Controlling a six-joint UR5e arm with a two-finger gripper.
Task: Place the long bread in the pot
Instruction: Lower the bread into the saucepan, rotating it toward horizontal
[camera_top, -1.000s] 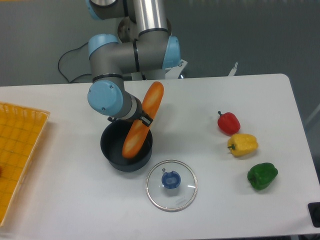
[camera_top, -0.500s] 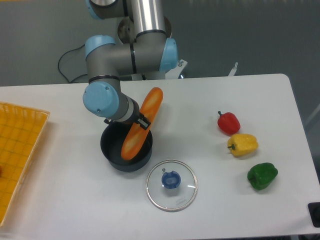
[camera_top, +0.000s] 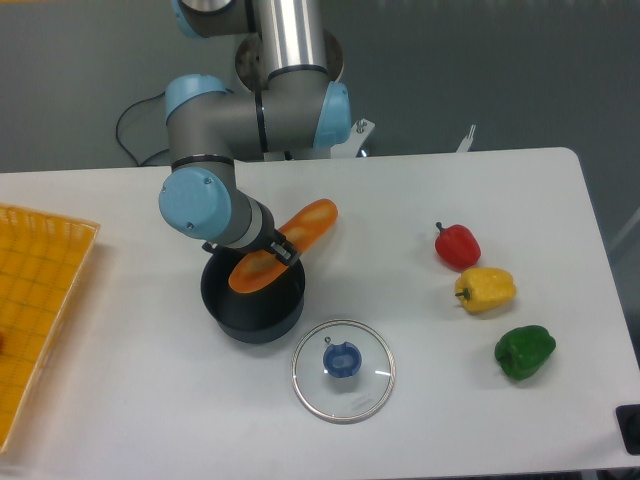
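Observation:
The long bread (camera_top: 305, 222), glossy orange-brown, lies at a shallow slant. Its lower left end (camera_top: 248, 271) is over the opening of the dark pot (camera_top: 252, 310), and its upper right end sticks out past the rim toward the right. My gripper (camera_top: 282, 247) reaches in from the left over the pot's back rim and is shut on the long bread near its middle. A black finger (camera_top: 285, 250) shows across the loaf. The arm hides the pot's back left rim, and the pot's handle is out of sight.
A round glass lid with a blue knob (camera_top: 343, 370) lies just right of and in front of the pot. Red (camera_top: 458, 246), yellow (camera_top: 486, 289) and green (camera_top: 524, 352) peppers sit at the right. A yellow tray (camera_top: 30, 300) is at the left edge.
The long bread has swung from a steep tilt to a much flatter slant about the grip point. The wrist has shifted slightly left.

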